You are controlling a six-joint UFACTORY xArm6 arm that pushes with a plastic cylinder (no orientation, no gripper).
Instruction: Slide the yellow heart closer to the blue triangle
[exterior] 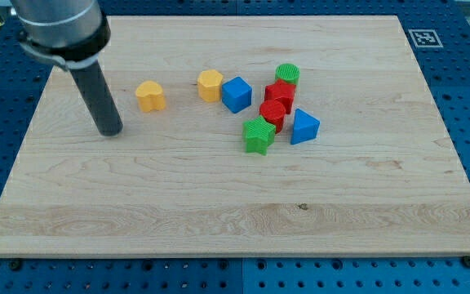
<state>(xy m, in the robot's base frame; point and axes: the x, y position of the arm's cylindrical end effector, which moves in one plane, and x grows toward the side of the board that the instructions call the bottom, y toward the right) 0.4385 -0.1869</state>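
The yellow heart (150, 95) lies on the wooden board toward the view's upper left. The blue triangle (303, 127) lies right of the middle, at the right side of a cluster of blocks. My tip (110, 131) rests on the board to the left of the yellow heart and a little below it, a short gap away and not touching. Several blocks lie between the heart and the triangle.
A yellow hexagon (210, 85) touches a blue cube (237, 94). A green cylinder (287, 74), two red blocks (279, 94) (272, 113) and a green star (258, 135) crowd left of the triangle. A fiducial tag (423, 37) sits at the board's upper right corner.
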